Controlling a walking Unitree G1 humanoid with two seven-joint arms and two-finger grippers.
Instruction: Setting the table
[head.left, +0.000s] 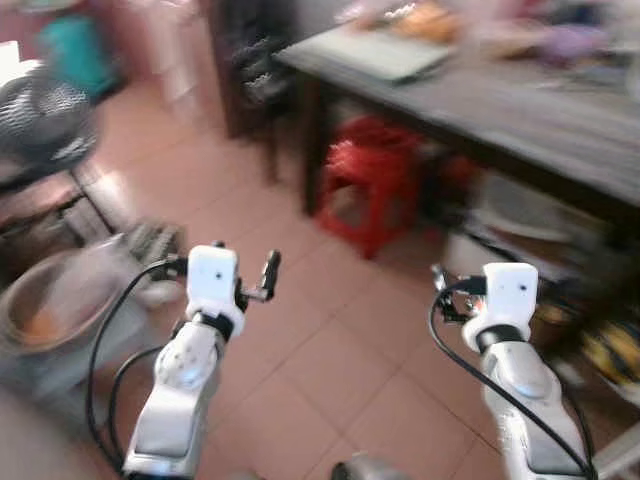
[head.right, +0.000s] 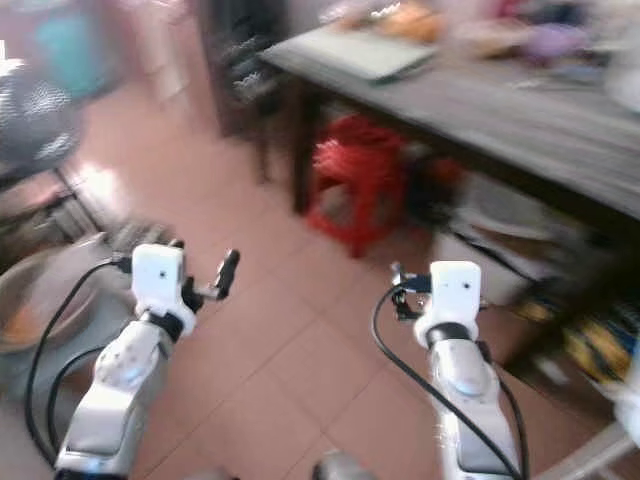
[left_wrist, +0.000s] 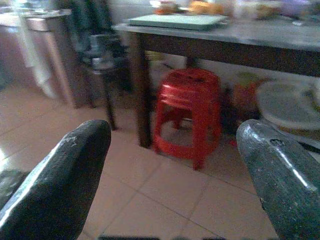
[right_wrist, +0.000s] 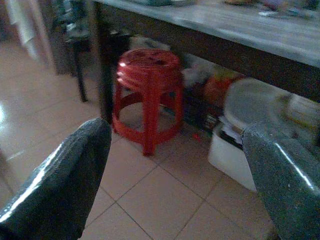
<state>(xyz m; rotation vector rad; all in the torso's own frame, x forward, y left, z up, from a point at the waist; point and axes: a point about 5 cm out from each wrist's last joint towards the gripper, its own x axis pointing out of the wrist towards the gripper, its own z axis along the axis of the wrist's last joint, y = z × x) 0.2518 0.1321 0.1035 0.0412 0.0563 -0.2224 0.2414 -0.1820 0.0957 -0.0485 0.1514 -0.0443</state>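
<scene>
A long grey-topped table (head.left: 520, 110) stands ahead to the right. On its near corner lies a pale green tray (head.left: 385, 50), with blurred orange food (head.left: 425, 20) and other items behind it. My left gripper (head.left: 245, 270) hovers over the tiled floor, short of the table, open and holding nothing. My right gripper (head.left: 445, 290) is held at the same height further right, also open and empty. In the left wrist view the left gripper's fingertips (left_wrist: 65, 165) frame the table leg and a stool. The picture is blurred.
A red plastic stool (head.left: 370, 175) stands under the table's near end. A white box (right_wrist: 235, 150) and a round white lid (left_wrist: 287, 102) sit under the table. A dark chair (head.left: 255, 60) is beside the table corner. A fan (head.left: 45, 120) and a basin (head.left: 50, 300) stand at the left.
</scene>
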